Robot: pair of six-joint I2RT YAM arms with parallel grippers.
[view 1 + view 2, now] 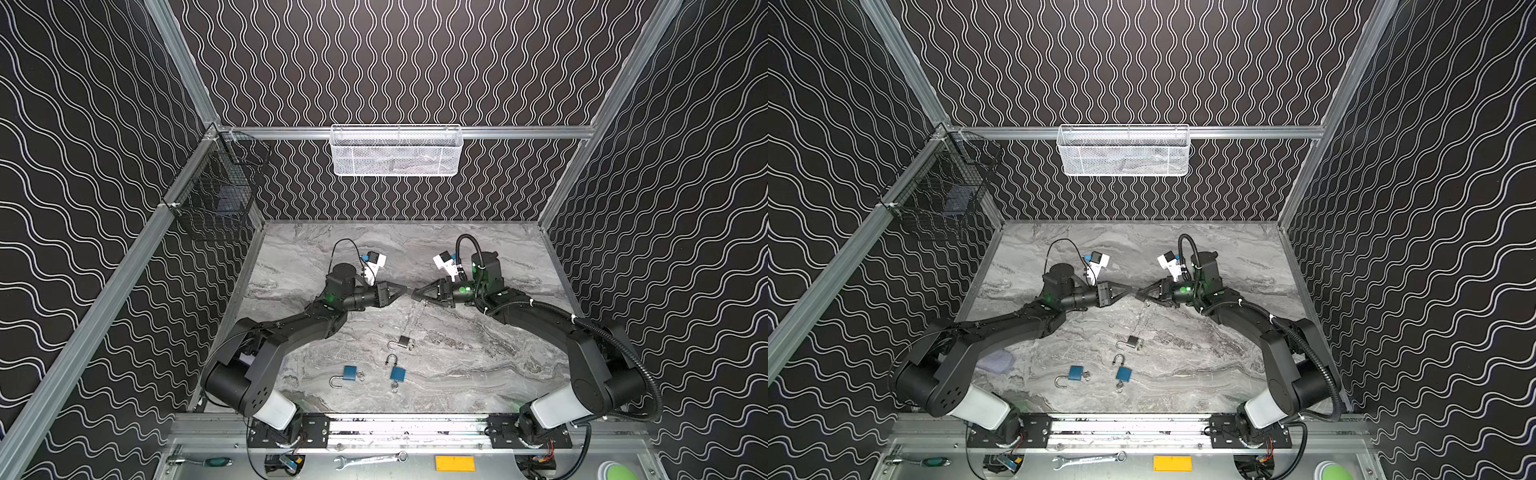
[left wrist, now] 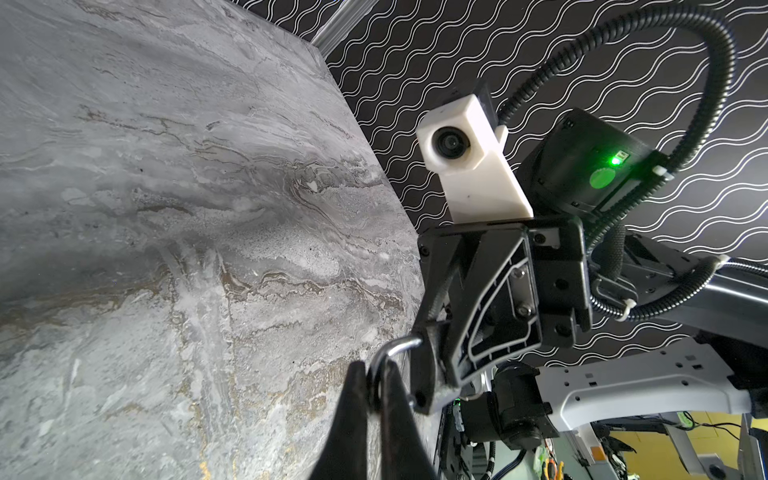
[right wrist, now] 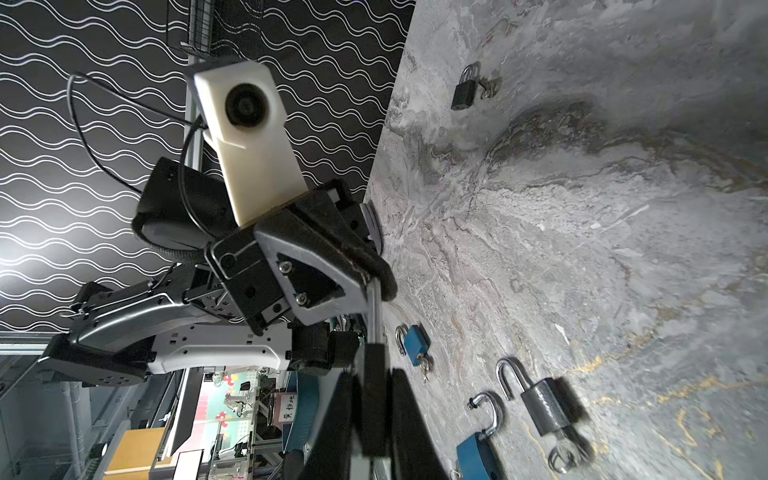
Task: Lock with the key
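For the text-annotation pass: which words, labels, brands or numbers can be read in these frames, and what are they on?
Nothing reads cleanly.
White label in the background: handwritten characters, too blurred to quote.
Wrench: handle stamping, too small to read.
Yellow plate: no text visible.
Held black padlock, grey padlock, blue padlock: no brand legible.

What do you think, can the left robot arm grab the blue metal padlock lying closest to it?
Probably not yet. The left gripper is shut on the silver shackle of a dark padlock that the right gripper holds. The blue padlock lies uncovered, so after letting go, likely yes.
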